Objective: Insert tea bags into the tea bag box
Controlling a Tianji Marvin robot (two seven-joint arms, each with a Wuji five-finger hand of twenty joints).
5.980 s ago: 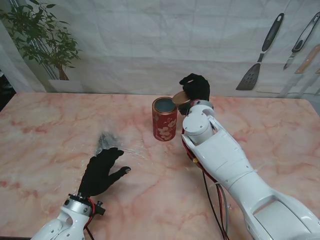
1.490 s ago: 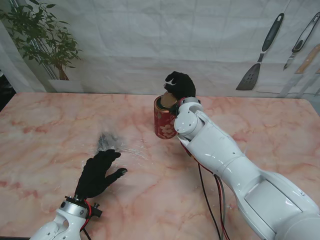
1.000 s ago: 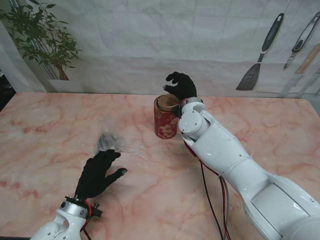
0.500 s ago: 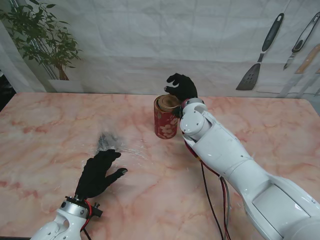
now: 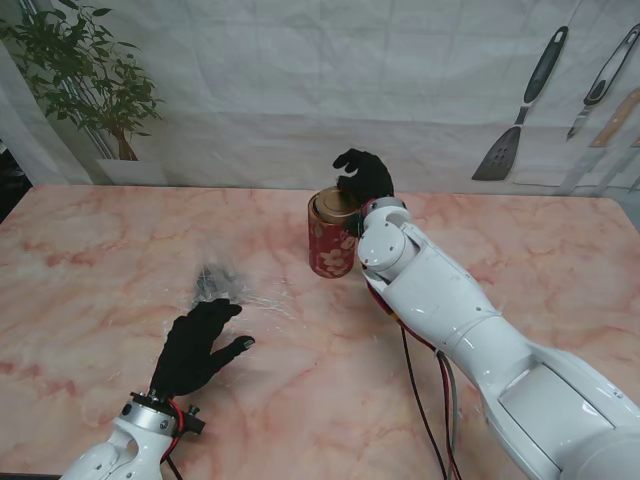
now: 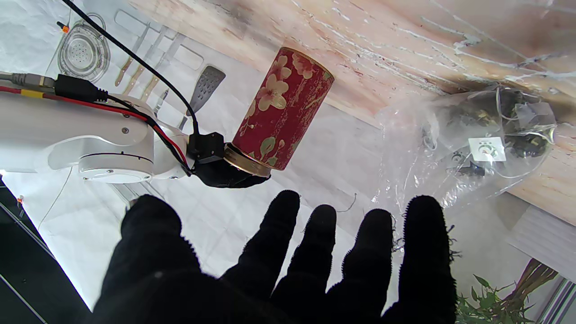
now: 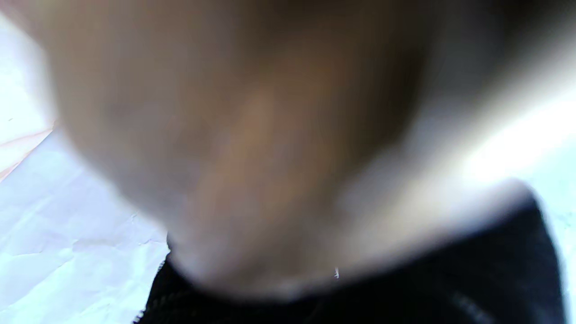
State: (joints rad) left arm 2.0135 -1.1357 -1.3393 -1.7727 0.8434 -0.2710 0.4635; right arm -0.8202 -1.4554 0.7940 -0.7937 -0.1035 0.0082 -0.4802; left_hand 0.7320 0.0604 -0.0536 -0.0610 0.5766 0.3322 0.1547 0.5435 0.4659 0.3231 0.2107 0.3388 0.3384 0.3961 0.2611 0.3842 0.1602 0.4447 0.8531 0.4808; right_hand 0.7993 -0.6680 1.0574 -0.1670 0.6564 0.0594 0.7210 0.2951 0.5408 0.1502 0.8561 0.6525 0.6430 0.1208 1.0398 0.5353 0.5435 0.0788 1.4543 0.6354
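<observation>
The right hand rests on the brown round lid atop the red floral cylindrical tin; its grip is unclear. The left hand lies spread and empty near the clear plastic tea-bag packet.

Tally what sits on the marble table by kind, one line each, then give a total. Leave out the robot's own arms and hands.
Red floral tea tin, gold lid on it: 1
Clear plastic bag of tea bags: 1
Total: 2
The tea bags inside the bag are too jumbled to count.

Bright, even daylight; right wrist view blurred
</observation>
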